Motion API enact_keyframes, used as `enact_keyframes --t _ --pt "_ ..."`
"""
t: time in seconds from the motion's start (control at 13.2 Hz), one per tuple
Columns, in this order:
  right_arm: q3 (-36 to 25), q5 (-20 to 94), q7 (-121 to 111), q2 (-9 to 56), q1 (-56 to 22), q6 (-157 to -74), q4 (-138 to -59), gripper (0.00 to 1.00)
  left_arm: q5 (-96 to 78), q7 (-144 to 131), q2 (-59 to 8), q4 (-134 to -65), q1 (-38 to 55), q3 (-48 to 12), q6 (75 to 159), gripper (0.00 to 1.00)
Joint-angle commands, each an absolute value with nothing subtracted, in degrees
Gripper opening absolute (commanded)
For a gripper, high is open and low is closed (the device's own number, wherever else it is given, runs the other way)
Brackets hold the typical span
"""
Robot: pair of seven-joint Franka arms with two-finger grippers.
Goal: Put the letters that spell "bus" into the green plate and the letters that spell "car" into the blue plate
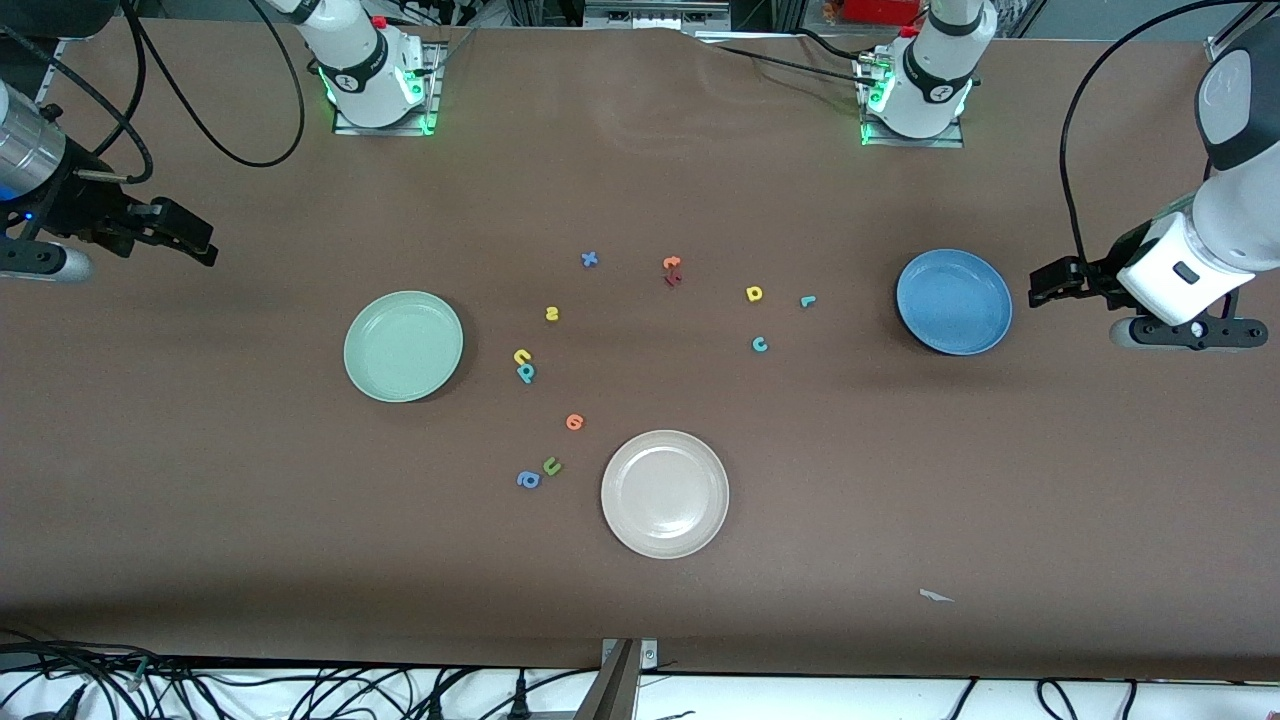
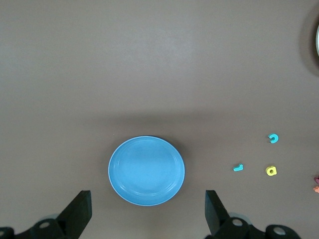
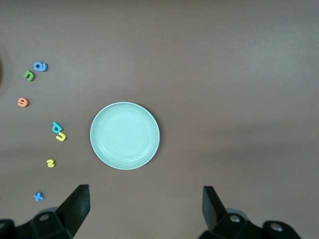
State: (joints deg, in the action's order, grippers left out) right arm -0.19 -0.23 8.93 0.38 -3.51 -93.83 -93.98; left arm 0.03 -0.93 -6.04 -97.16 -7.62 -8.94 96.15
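The pale green plate [image 1: 403, 346] [image 3: 124, 135] lies bare toward the right arm's end. Beside it lie a yellow "s" [image 1: 551, 314] [image 3: 51, 163], a yellow "u" [image 1: 521, 355] [image 3: 61, 136] and a teal "b" [image 1: 526, 372] [image 3: 57, 127]. The blue plate [image 1: 953, 301] [image 2: 146, 171] lies bare toward the left arm's end. Near it are a yellow "a" [image 1: 754, 293] [image 2: 270, 171], a teal "r" [image 1: 808, 300] [image 2: 238, 168] and a teal "c" [image 1: 759, 344] [image 2: 272, 138]. My right gripper [image 1: 195, 238] [image 3: 144, 209] hangs open over bare table beside the green plate. Beside the blue plate my left gripper [image 1: 1045, 283] [image 2: 147, 214] hangs open, holding nothing.
A cream-white plate [image 1: 665, 493] sits nearer the front camera, mid-table. Other letters lie about: a blue "x" [image 1: 589, 259], two orange-red ones [image 1: 672, 270], an orange one [image 1: 574, 421], a green "u" [image 1: 551, 466] and a blue "a" [image 1: 528, 480].
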Motion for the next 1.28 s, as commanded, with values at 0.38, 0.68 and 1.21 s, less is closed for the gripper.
enact_keyframes --t 0.38,0.68,1.21 --pt "-0.09 0.44 8.44 0.88 -3.60 -92.72 -92.72 1.00 0.97 -1.05 -5.80 -97.38 -7.47 -9.05 95.80 1.00" --pt "0.26 0.44 8.61 0.88 -3.60 -92.72 -92.72 1.00 0.97 -0.97 -5.80 -97.38 -7.47 -8.97 95.80 1.00" --pt "3.34 -0.44 10.02 3.85 -5.97 -91.85 -94.04 1.00 0.35 -3.68 -6.41 -97.38 -7.30 -11.33 95.80 1.00"
